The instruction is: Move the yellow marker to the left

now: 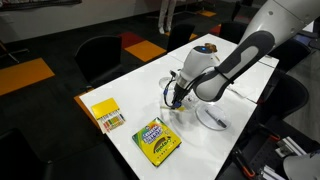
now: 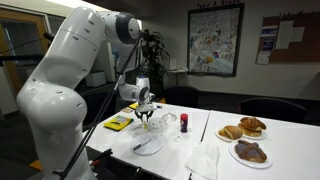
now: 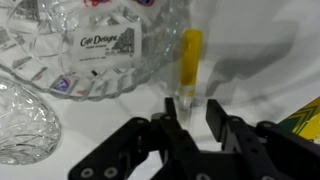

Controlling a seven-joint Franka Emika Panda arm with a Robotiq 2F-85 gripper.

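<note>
In the wrist view the yellow marker (image 3: 190,62) lies on the white table, pointing away from me, with its pale near end between my fingers. My gripper (image 3: 191,122) is open and straddles that end with a gap on the right side; the marker looks close to the left finger. In both exterior views the gripper (image 1: 176,101) (image 2: 146,116) is low over the table, and the marker itself is visible beneath it.
A cut-glass bowl (image 3: 100,50) stands just left of the marker and a second glass piece (image 3: 25,120) is to its side. A crayon box (image 1: 157,141) and a flat yellow pad (image 1: 106,113) lie near the table's edge. A white plate (image 2: 146,146) and pastry plates (image 2: 243,129) also sit on the table.
</note>
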